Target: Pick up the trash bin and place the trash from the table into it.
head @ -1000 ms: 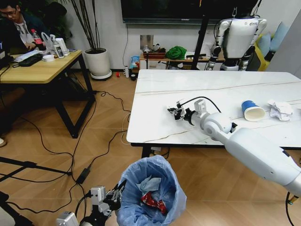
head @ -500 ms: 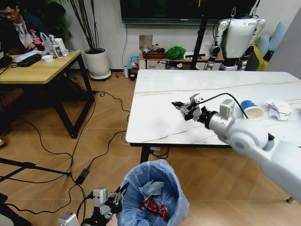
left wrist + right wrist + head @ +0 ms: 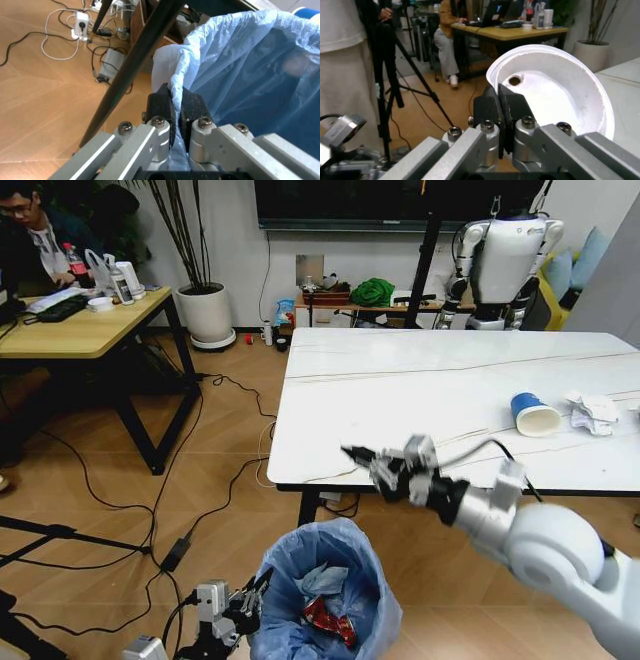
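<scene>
the white cup [image 3: 555, 90] lid is pinched by its rim in the right gripper [image 3: 385, 470], jaws clamped together on the thin wall, its open underside facing the wrist camera. the gripper hangs just off the near edge of the table [image 3: 330, 410], toward the table's left end, over bare floor. the bin [image 3: 325, 600] sits below and a little nearer and to the left of it, mouth up, so the lid lies above and slightly beyond the far rim; my guess is the drop turns on closing that small gap toward the near-left.

the left gripper [image 3: 248, 602] holds the bin at its left rim, jaws closed on the blue bag's edge [image 3: 175, 93], keeping the bin raised beside the table's leg. inside the bin lie a crumpled red wrapper [image 3: 325, 615] and a pale wad.

still on the table, far to the right, are a blue cup [image 3: 535, 415] lying on its side and a paper wad [image 3: 595, 412] just beyond it.
</scene>
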`<state>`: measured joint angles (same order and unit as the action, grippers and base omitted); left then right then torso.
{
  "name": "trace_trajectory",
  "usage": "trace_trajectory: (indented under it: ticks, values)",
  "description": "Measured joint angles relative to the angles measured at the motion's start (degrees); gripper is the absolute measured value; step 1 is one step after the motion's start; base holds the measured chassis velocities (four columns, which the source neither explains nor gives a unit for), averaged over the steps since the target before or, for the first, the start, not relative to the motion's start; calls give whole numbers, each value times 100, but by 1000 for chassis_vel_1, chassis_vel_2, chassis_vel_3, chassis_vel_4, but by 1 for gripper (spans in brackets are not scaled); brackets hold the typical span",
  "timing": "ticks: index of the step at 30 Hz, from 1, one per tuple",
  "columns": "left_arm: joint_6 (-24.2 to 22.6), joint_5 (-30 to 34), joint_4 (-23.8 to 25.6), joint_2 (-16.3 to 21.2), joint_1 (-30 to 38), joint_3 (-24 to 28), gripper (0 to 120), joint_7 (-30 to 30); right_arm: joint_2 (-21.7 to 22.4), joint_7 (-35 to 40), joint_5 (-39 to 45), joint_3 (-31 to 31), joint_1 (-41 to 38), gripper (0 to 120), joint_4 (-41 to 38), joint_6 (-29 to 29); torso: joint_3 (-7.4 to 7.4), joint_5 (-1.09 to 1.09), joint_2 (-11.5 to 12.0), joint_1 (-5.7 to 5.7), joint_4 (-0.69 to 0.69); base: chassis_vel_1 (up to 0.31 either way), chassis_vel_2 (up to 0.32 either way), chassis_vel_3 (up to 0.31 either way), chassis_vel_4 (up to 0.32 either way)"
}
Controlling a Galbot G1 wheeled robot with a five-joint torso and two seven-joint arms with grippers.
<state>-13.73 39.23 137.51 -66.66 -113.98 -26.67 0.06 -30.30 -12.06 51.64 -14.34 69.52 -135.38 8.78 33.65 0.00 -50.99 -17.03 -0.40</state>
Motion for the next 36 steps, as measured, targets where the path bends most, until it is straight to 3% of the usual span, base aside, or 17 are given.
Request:
trace_trajectory:
  ticks: [15,34,36]
  values:
    - [-4,83,3,-160,155,-41,0,-23,477,-981,-555,784,85,0,-94,-685,1,0,0,-1,-2,0,0,0,0]
    - [-21,-11,-9,-232,85,-30,0,1,327,-1034,-827,756,257,66,26,-856,1,0,0,-1,-2,0,0,0,0]
    - [-22,-13,7,-218,72,-34,0,4,297,-1025,-871,731,311,77,30,-858,1,1,0,-1,-2,0,0,0,0]
